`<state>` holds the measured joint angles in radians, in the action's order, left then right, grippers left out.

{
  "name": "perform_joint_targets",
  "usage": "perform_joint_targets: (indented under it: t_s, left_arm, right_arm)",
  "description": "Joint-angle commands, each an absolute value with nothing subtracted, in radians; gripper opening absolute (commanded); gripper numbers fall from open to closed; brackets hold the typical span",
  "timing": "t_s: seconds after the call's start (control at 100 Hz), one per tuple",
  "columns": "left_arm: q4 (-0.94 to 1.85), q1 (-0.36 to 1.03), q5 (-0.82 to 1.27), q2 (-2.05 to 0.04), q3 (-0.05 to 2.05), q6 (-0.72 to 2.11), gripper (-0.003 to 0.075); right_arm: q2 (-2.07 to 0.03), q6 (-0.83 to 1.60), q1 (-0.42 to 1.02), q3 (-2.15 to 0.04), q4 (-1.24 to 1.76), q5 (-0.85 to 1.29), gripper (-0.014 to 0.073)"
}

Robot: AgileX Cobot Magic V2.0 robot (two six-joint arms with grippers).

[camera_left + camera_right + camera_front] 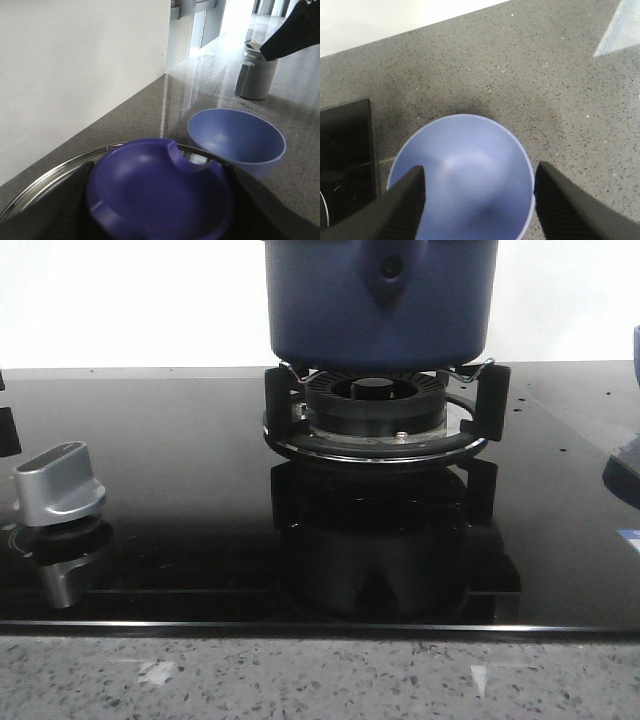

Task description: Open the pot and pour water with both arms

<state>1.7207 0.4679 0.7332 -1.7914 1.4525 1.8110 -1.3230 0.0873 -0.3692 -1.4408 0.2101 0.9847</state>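
Observation:
The dark navy pot (pixel 380 300) stands on the gas burner (pixel 375 405) in the front view; its top is cut off. Neither gripper shows there. In the left wrist view my left gripper (pixel 160 210) is shut on the purple-blue knob (pixel 150 190) of a glass lid with a metal rim (pixel 45 172), held over the grey counter next to a lighter blue bowl (pixel 235 135). My right gripper (pixel 480 185) is open, its fingers (pixel 405 200) spread to either side above the same bowl (pixel 462 170). It is empty.
A silver stove knob (pixel 60 485) sits on the black glass cooktop (pixel 180 500) at the left. A grey lidded jug (pixel 256 75) stands on the counter beyond the bowl. A white wall (pixel 75 65) runs along the counter. The cooktop's edge (pixel 345 150) lies beside the bowl.

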Motion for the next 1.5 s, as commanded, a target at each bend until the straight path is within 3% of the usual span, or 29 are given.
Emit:
perform_joint_targets:
  t_s: [0.0, 0.66, 0.92, 1.49]
  left_arm:
    - [1.8, 0.478, 0.773, -1.742, 1.494, 1.811, 0.0365]
    - [1.747, 0.473, 0.778, -1.754, 1.494, 1.771, 0.0375]
    - [1.751, 0.446, 0.807, -1.754, 1.494, 1.749, 0.054]
    - [1.807, 0.18, 1.034, -1.582, 1.494, 1.742, 0.0547]
  right_arm:
    - [-1.291, 0.101, -0.374, -1.474, 0.224, 0.933, 0.0426]
    - [-1.291, 0.108, -0.374, -1.468, 0.226, 0.935, 0.0426]
    - [-1.291, 0.108, -0.374, -1.468, 0.226, 0.939, 0.0426]
    - [-1.291, 0.109, -0.374, -1.468, 0.242, 0.939, 0.0426]
